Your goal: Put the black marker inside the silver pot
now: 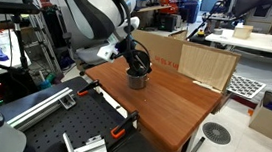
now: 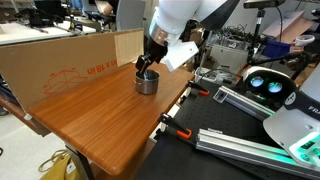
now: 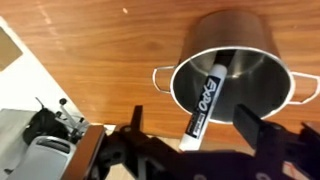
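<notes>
The silver pot (image 3: 226, 28) stands on the wooden table, with small loop handles on both sides. It shows in both exterior views (image 1: 137, 80) (image 2: 147, 84). The black marker (image 3: 205, 92), with a white barrel, black label and pale end, leans with its lower end inside the pot and its pale upper end over the rim toward me. My gripper (image 3: 191, 118) hangs right above the pot (image 1: 136, 66) (image 2: 148, 69). Its fingers are spread wide on either side of the marker and do not touch it.
The wooden table (image 1: 178, 105) (image 2: 95, 110) has a cardboard wall (image 1: 207, 65) (image 2: 60, 62) behind the pot. Metal rails and clamps (image 1: 80, 131) (image 2: 230, 130) lie past the table's edge. A grey device (image 3: 50, 145) sits off the table corner.
</notes>
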`<state>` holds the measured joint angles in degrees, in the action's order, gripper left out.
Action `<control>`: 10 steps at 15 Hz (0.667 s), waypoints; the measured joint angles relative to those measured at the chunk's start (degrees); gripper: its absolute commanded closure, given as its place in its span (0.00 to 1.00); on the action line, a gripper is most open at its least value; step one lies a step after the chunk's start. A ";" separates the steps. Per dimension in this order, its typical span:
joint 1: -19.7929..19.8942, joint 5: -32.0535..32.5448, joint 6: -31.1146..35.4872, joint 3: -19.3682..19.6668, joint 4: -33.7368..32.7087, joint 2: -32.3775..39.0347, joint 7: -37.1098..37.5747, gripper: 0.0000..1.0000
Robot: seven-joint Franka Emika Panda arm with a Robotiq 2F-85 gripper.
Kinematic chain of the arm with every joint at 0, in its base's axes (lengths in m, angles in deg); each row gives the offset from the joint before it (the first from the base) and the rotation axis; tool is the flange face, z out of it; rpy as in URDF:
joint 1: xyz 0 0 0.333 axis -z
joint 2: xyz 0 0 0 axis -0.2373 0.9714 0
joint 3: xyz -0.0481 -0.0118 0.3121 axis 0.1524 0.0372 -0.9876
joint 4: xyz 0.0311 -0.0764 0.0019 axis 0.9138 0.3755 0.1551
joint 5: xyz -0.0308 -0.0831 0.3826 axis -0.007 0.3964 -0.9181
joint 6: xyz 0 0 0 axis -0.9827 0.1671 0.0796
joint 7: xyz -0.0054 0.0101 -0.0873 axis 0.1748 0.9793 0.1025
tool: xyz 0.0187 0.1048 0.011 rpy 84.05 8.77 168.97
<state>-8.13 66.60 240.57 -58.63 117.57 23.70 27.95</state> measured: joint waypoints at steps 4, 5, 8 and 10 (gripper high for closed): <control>-0.07 -0.61 0.02 -0.03 0.00 -0.22 -0.77 0.00; -0.07 -0.82 0.07 -0.03 0.13 -0.45 -0.89 0.00; -0.10 -1.86 0.38 -0.04 1.01 -2.75 -1.56 0.00; -0.11 -5.11 0.76 -0.04 2.58 -5.02 -4.68 0.00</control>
<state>-8.23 61.48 241.33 -58.66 120.15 18.69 23.27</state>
